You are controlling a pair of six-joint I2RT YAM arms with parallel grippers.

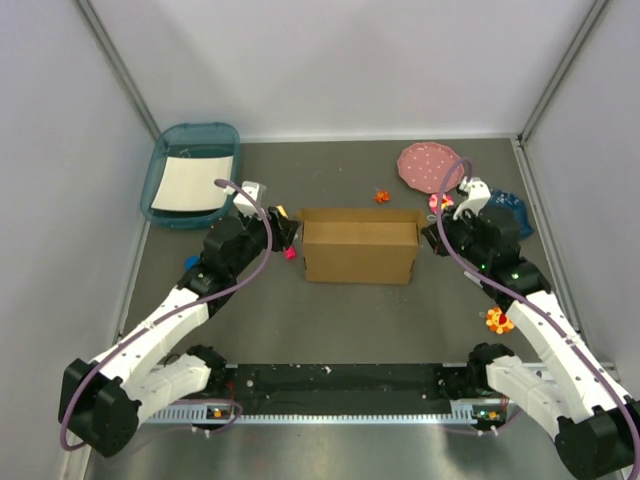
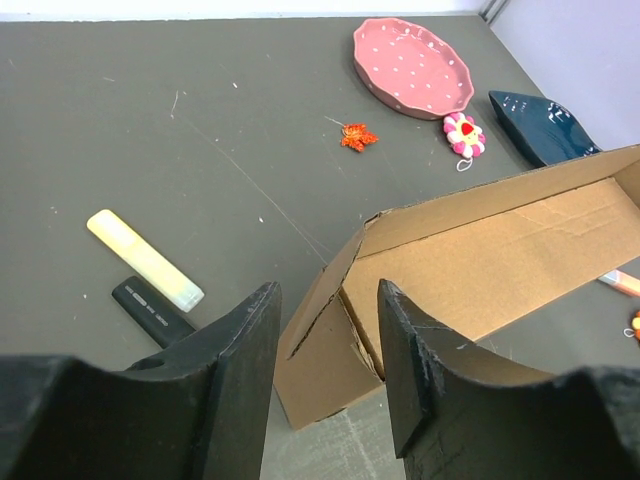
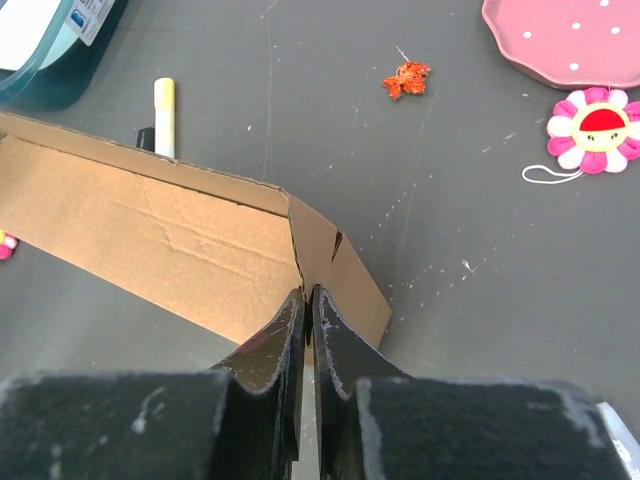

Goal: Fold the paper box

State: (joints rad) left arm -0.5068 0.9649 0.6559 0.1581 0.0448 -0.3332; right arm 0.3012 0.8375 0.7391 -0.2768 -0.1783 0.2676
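two grippers flank the paper box (image 1: pixel 360 245) in the overhead view. the left gripper (image 1: pixel 291 233) is at one short end and the right gripper (image 1: pixel 433 238) at the other, likely so one end is steadied while the other is worked. the box stands between them, long walls up, top uncovered. a teal tray (image 1: pixel 190 176) lies beyond the left gripper, well apart.

from the left wrist, the fingers (image 2: pixel 240 360) are spread and grasp nothing. the box's corner sits just ahead of their gap, and its end flap leans loose, so this end looks not yet tucked. ahead and left of the fingers lie a yellow marker (image 2: pixel 145 260) and a black bar (image 2: pixel 155 311), close together. far ahead are a pink plate (image 2: pixel 412 67), a flower toy (image 2: pixel 464 134), an orange leaf (image 2: pixel 357 135) and a blue dish (image 2: pixel 540 125). nothing lies between fingers and cardboard.

from the right wrist, the fingers (image 3: pixel 272 350) are pressed together at the end wall's edge and seem to pinch it, probably to keep that wall upright. plate and flower toy lie ahead to the right, clear of the box.
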